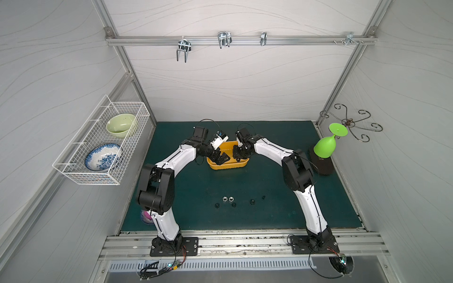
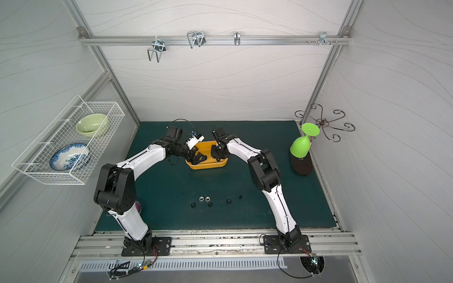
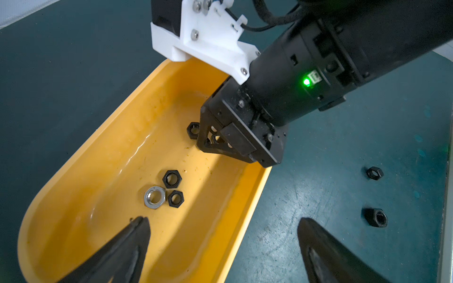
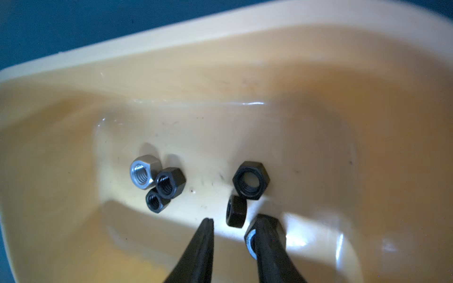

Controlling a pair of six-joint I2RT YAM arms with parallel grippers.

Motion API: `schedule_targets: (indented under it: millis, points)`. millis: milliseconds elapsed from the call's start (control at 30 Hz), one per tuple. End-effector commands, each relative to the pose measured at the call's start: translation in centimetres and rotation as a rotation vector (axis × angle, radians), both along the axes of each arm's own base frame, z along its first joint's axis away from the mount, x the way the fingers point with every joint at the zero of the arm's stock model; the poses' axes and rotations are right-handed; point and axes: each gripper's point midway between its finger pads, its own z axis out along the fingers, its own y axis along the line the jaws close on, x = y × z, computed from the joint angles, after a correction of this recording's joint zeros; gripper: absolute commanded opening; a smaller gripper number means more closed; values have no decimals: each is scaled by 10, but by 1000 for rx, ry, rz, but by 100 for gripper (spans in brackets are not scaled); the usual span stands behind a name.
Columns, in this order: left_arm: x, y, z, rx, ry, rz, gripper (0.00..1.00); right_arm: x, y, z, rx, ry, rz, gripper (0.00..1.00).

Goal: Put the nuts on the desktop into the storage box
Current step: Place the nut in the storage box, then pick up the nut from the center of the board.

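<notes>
Five hexagonal metal nuts (image 4: 169, 182) sit in the yellow-orange plastic storage box (image 1: 228, 167), which lies lengthwise left-right; a sixth nut (image 4: 250, 241) half hides behind the parted right gripper (image 4: 236, 219); the left gripper (image 3: 221, 219) gapes empty.

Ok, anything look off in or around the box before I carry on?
One thing: a black nut sits against one finger of the open right gripper over the storage box; I cannot tell if it is stuck or loose. A black nut beside it stands on edge.

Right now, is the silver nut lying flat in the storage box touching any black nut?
Touching. In the left wrist view the silver nut sits flush against a black nut, side to side, with no yellow floor showing between them.
</notes>
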Motion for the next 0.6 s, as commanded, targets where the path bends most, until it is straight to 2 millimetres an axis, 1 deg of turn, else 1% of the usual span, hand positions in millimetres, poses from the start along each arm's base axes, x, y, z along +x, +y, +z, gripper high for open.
schedule_targets:
  millis: [0, 133, 267, 433, 567]
  points:
    - [6, 0, 20, -8, -54, -14, 98, 4, 1, 40, 9, -88, 16, 34]
    - [0, 1, 33, -9, -67, -23, 98, 3, -4, 71, 5, -145, 25, 36]
    - [-15, 2, 56, -16, -97, -55, 98, -5, -16, 105, -8, -206, 40, 42]
    - [-37, 1, 90, -45, -152, -105, 99, -26, -36, 137, -17, -243, 38, 46]
    - [-52, 1, 114, -68, -162, -125, 99, -49, -53, 163, -22, -274, 37, 53]
